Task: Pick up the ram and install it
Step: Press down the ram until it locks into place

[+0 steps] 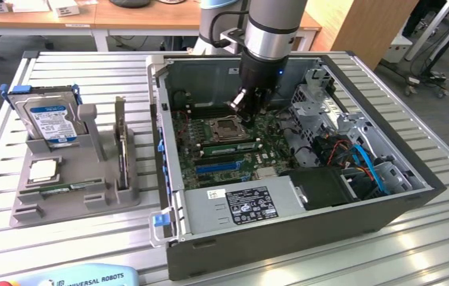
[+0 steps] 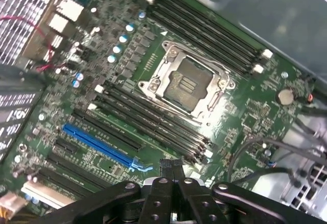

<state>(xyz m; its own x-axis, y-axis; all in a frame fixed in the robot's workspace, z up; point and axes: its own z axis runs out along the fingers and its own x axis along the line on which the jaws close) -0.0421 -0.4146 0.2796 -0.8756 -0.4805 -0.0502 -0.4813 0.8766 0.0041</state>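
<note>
My gripper [image 1: 240, 110] hangs inside the open computer case, just above the motherboard by the empty CPU socket [image 1: 226, 126]. In the wrist view its two black fingertips [image 2: 166, 168] are pressed together with nothing between them, over the long memory slots [image 2: 153, 124] beside the CPU socket [image 2: 186, 83]. In the exterior view a thin green stick [image 1: 228, 143], which looks like the ram, lies along those slots in front of the socket. I cannot tell whether it is fully seated.
The case walls [image 1: 169, 119] and the drive cage with cables [image 1: 343, 143] hem in the board. On the exterior view's left a grey holder [image 1: 74, 199] carries a hard drive [image 1: 50, 119], a square CPU chip [image 1: 41, 171], an upright board [image 1: 119, 140] and a small green strip [image 1: 67, 189].
</note>
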